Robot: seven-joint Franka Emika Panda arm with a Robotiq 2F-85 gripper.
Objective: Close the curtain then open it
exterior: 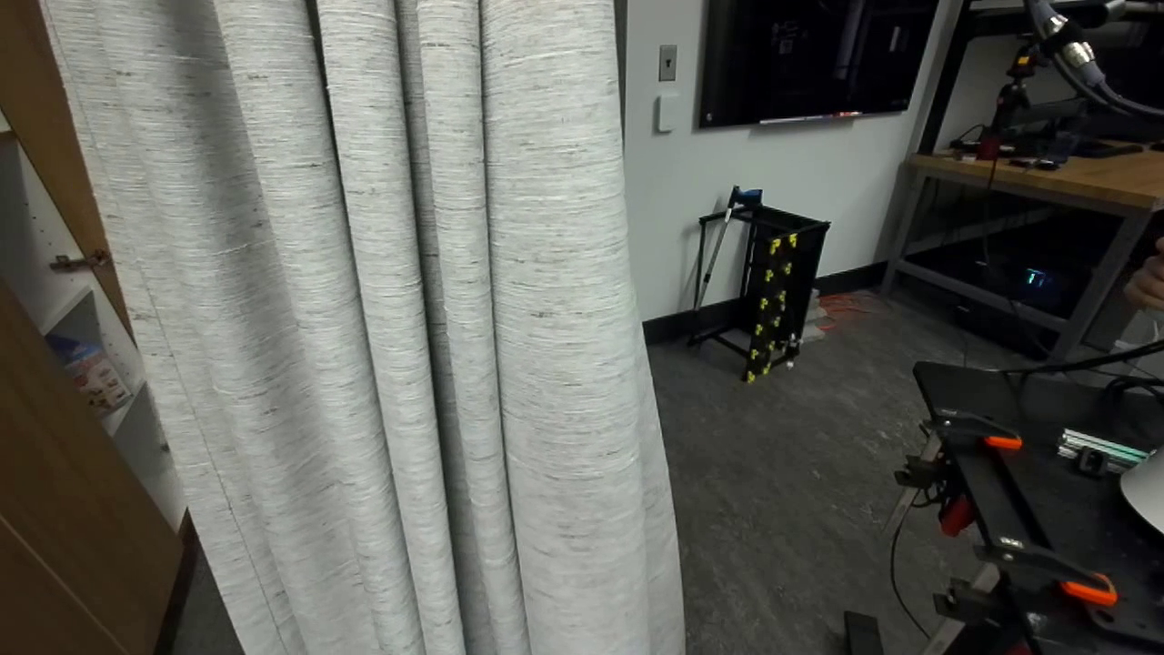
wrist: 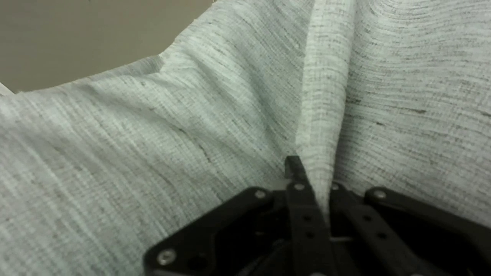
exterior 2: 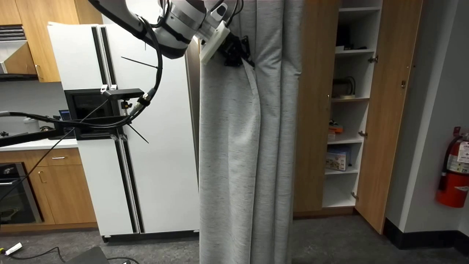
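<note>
the light grey heathered curtain (exterior 2: 234,176) hangs in deep folds, appearing in an exterior view between a tall wooden cabinet (exterior 2: 315,110) and a white refrigerator (exterior 2: 165,154). in the wrist view, the robotiq gripper (wrist: 320,193) has its fingers (wrist: 305,214) pinching a narrow fold (wrist: 326,88) of the curtain.

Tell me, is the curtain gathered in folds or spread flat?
Gathered in folds: both exterior views show the curtain hanging in deep vertical folds, and in the wrist view the gripper pinches one.

The dark grey floor (exterior: 773,491) bears a black rack (exterior: 796,282). On the black bench (exterior: 1064,509) sit two orange-tipped clamps (exterior: 1046,566) and a silver metal piece (exterior: 1096,446)
</note>
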